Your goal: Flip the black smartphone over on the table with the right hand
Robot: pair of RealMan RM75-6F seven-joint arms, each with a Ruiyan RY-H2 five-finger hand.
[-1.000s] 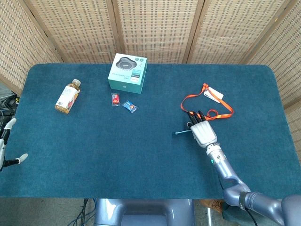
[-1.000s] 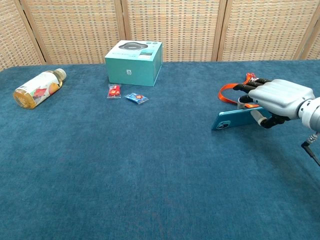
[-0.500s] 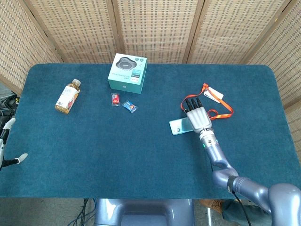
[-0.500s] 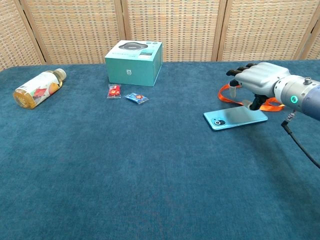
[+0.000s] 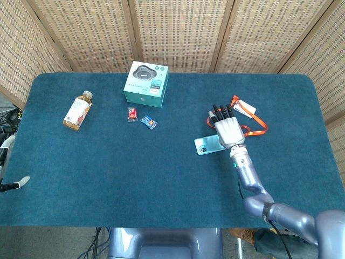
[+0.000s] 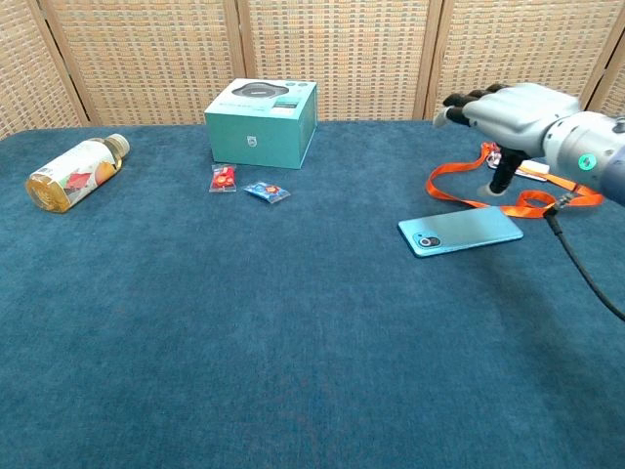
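- The smartphone [image 6: 460, 231] lies flat on the table [image 6: 293, 342], toward the right edge and about midway between the far and near edges. Its teal back and camera lens face up, so the screen side appears to be down; judged from that, the flip looks done.
- The right hand [image 6: 508, 109] hovers above the phone's far-right end, clear of it, fingers apart and holding nothing. In the head view the hand [image 5: 228, 128] covers the phone's right part, so only the left end of the phone [image 5: 206, 145] shows there.
- An orange lanyard [image 6: 469, 183] with a white tag loops on the table just beyond the phone, toward the far right corner. It sits close enough that a low sweep of the hand could snag it.
- The left hand [image 5: 6, 162] shows only at the left border of the head view, its thumb reaching in over the table's left edge. It is open.
- Well apart from the work, toward the far left: a teal box [image 6: 262, 122] near the far edge, 2 small snack packets [image 6: 246, 184] just in front of it, and a drink bottle [image 6: 74, 173] lying on its side near the left edge.
- What remains, in my judgement, is only to draw the arm clear without disturbing the phone.
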